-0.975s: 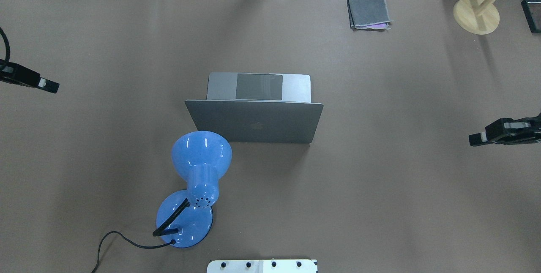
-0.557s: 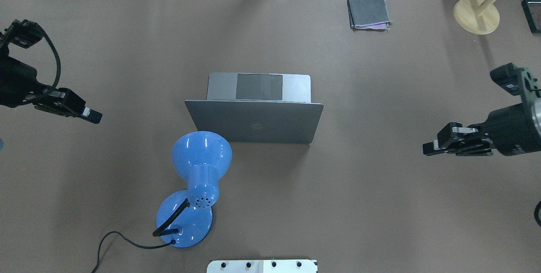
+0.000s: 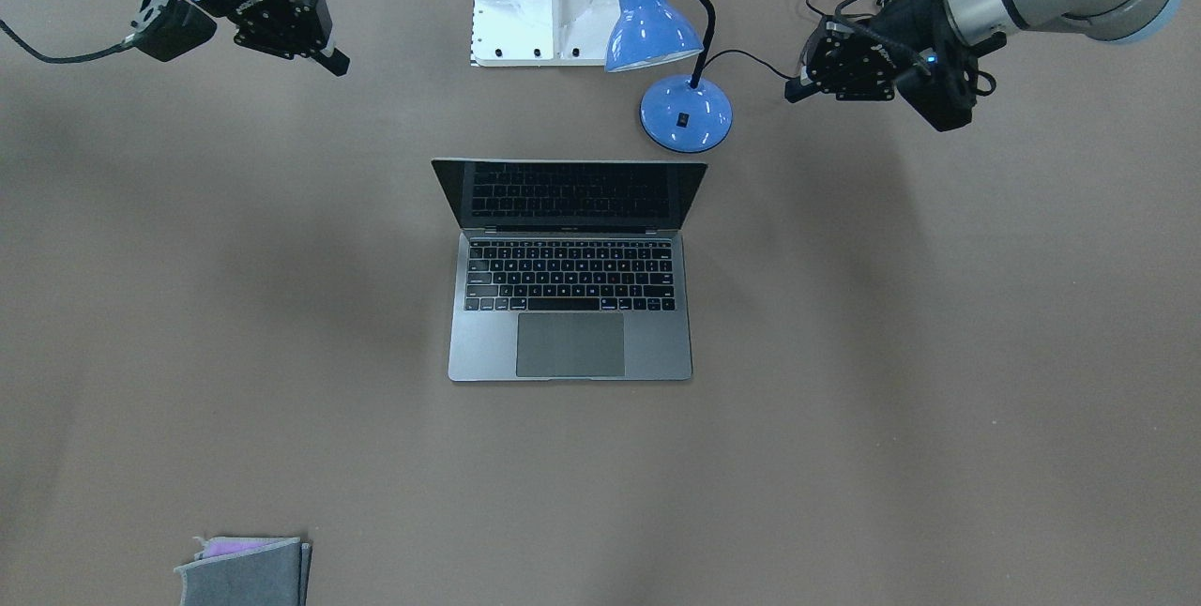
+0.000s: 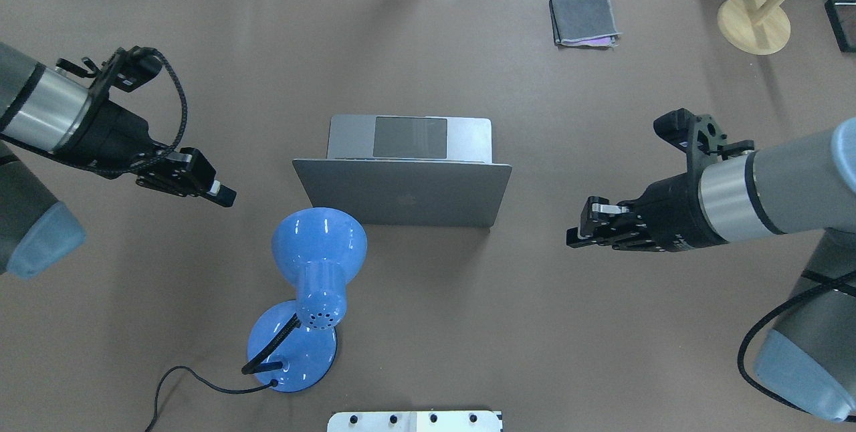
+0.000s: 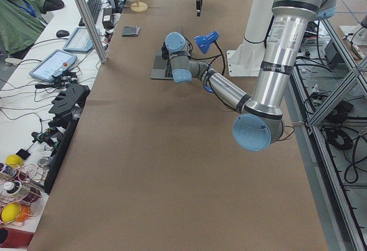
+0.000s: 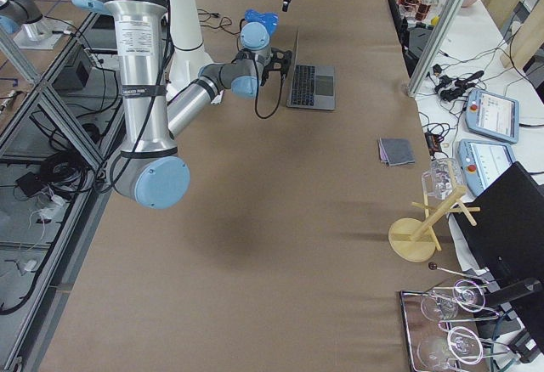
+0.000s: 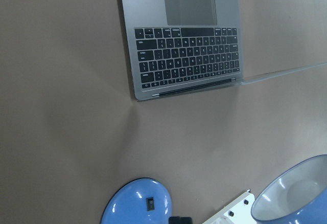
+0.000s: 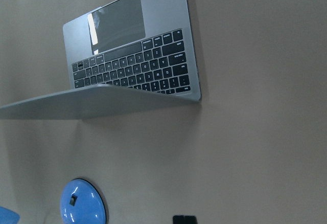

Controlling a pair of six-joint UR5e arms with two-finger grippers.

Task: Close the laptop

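Observation:
The space-grey laptop (image 4: pixel 401 192) stands open in the middle of the table, its lid upright and its back towards the robot. The front-facing view shows its keys, trackpad and dark screen (image 3: pixel 570 306). It also shows in the left wrist view (image 7: pixel 184 55) and the right wrist view (image 8: pixel 138 70). My left gripper (image 4: pixel 224 196) is shut and empty, above the table to the left of the lid, apart from it. My right gripper (image 4: pixel 574 236) is shut and empty, to the right of the lid, apart from it.
A blue desk lamp (image 4: pixel 319 245) with a black cord stands just near-left of the lid, between it and my left gripper. A folded grey cloth (image 4: pixel 583 20) and a wooden stand (image 4: pixel 754 23) lie at the far right. The robot base plate (image 4: pixel 414 420) is at the near edge.
Both arms have swung in from the table's sides towards the laptop, the left from the left and the right from the right. The laptop and lamp have not moved.

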